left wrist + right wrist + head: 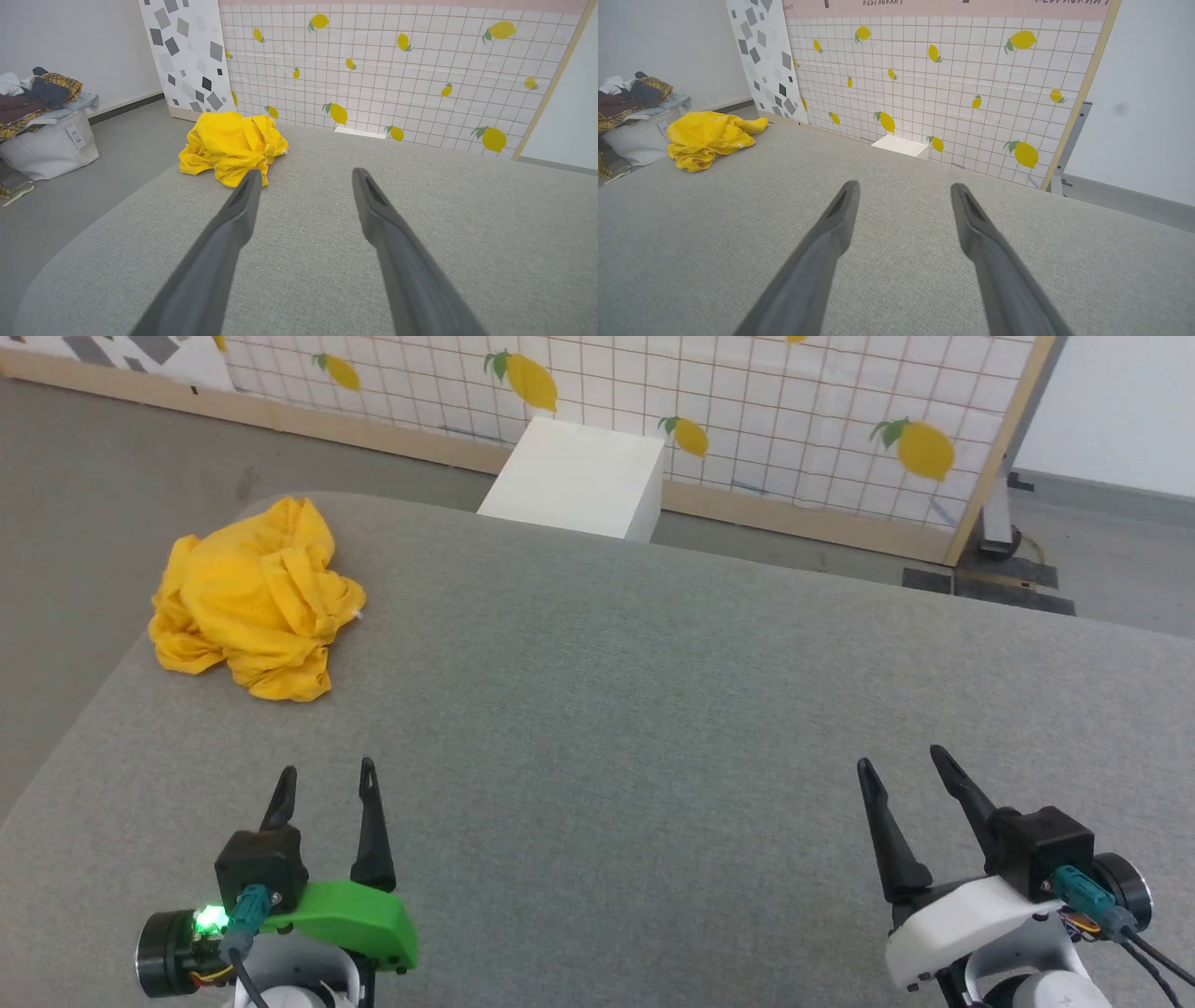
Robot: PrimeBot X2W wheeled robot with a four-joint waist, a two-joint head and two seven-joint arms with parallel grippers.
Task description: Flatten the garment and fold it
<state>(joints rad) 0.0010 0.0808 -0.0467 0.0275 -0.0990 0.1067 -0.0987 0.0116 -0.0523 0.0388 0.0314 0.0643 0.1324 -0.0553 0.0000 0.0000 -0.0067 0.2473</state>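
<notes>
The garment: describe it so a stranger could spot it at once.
Start from the grey table. Near its far left corner, ahead of the left end effector, lies the garment. It is a crumpled mustard-yellow heap, unlike the white box beyond.

Garment (250,602): mustard-yellow tee, crumpled into a loose heap, not flattened, plain fabric only showing. It lies well ahead of my left gripper (328,767) and slightly to its left, and far off to the left of my right gripper (900,757). Neither touches it.
</notes>
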